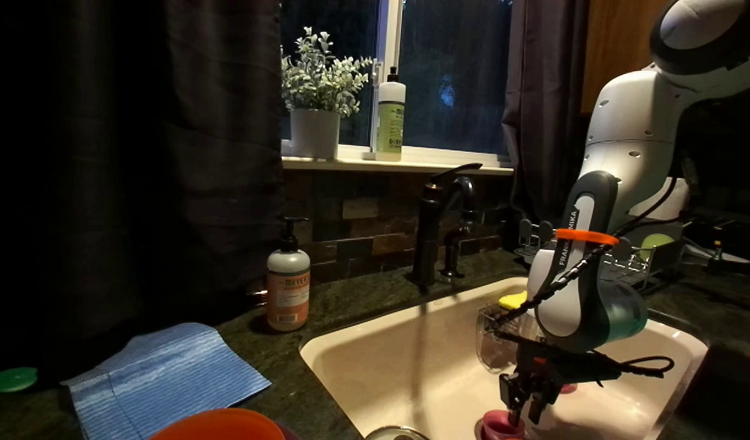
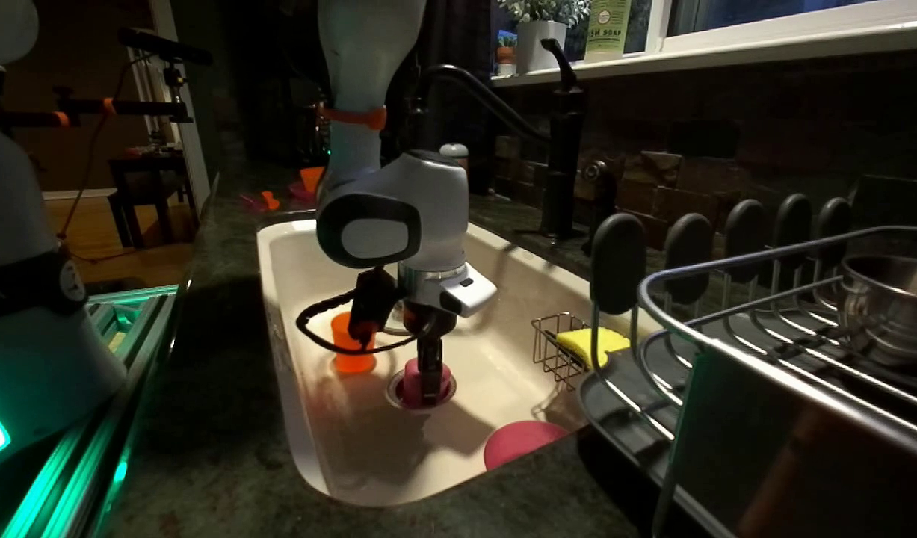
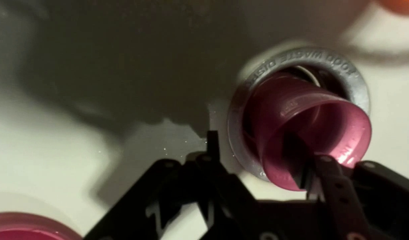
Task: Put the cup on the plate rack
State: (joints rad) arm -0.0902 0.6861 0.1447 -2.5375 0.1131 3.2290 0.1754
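The magenta-pink cup (image 3: pixel 277 100) leans tilted in the sink's metal drain ring, its round mouth toward the wrist camera. It also shows in both exterior views (image 1: pixel 500 423) (image 2: pixel 415 373). My gripper (image 3: pixel 254 148) is open at the cup. In the wrist view one finger reaches inside the cup's mouth and the other stands outside it to the left, so the near wall lies between them. The gripper also shows low in the sink in both exterior views (image 1: pixel 526 414) (image 2: pixel 430 392). The plate rack (image 2: pixel 757 368) stands on the counter beside the sink, partly behind the arm in an exterior view (image 1: pixel 656 263).
The cream sink (image 2: pixel 301 448) has steep walls around the gripper. An orange cup (image 2: pixel 353 351) and a pink-red bowl (image 2: pixel 524 441) are in it. A yellow sponge (image 2: pixel 589 344) sits in a wire caddy on its wall. A dark faucet (image 1: pixel 428 238) rises behind. A metal pot (image 2: pixel 888 314) sits in the rack.
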